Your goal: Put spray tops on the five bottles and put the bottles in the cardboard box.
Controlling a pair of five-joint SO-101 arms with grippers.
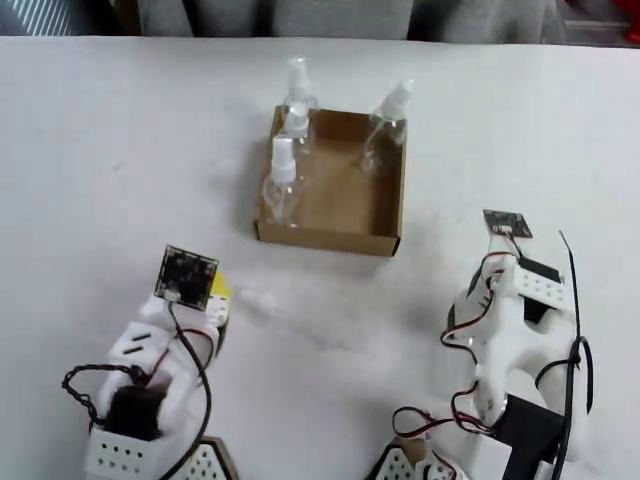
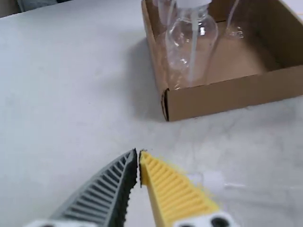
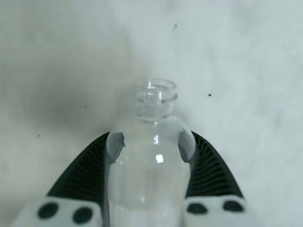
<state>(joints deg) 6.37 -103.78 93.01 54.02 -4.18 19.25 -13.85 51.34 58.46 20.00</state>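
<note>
Left arm (image 1: 140, 365), right arm (image 1: 515, 320): white plastic shells, red + black wires, black circuit board (image 1: 188, 274) on each wrist. Left hand (image 2: 138, 158): grey & yellow ribbed fingers (image 2: 106, 189). Right hand (image 3: 151, 139): black ribbed fingers, white base w/ dark screw holes.

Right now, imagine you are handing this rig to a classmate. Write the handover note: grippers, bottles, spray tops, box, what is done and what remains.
Left gripper: fingers shut on nothing, over the table near the cardboard box.
Right gripper: fingers shut on an open bottle with no top.
A loose spray top lies on the table beside the left gripper.
Done: at least three capped bottles stand in the box; the exact count is unclear.
Left: fit the spray top on the held bottle, then box it.
</note>
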